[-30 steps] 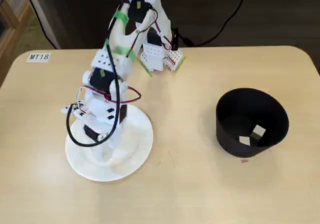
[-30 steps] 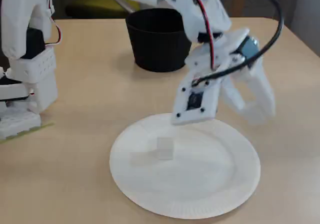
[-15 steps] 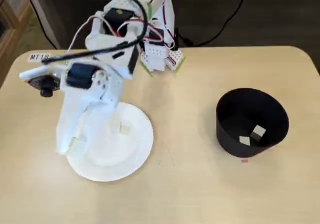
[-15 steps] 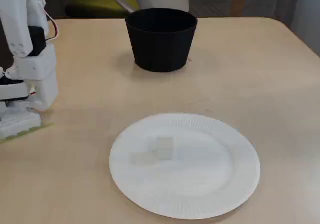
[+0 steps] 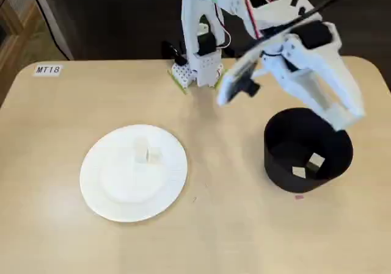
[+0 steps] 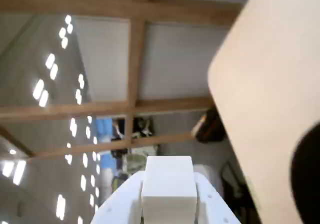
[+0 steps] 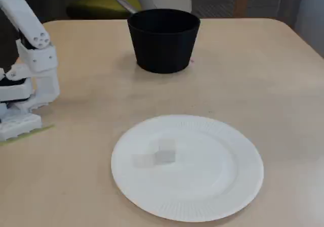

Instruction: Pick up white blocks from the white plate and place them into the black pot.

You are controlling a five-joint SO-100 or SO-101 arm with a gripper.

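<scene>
A: Arm is raised over the black pot (image 5: pixel 308 158); the hand (image 5: pixel 345 118) hangs above its far rim in a fixed view. Wrist view shows a white block (image 6: pixel 168 190) clamped between the two fingers, so the hand is clenched on it.

B: Pot contents?

A: Two white blocks (image 5: pixel 308 165) lie on the pot floor. Two more blocks (image 5: pixel 147 152) sit close together on the white plate (image 5: pixel 107 191), left of centre on the bench (image 5: pixel 232 225).

B: So the step in hand looks like the drop.

A: Likely. The arm should bring the fingertips squarely over the opening, not the rim (from above the hand appears near the wall), tilt them downward, lower a little, then release. A drop from height may bounce the cube out or off the rim.

B: Pot stability?

A: It stands upright, well apart from the plate; the arm should avoid brushing the wall.
</scene>
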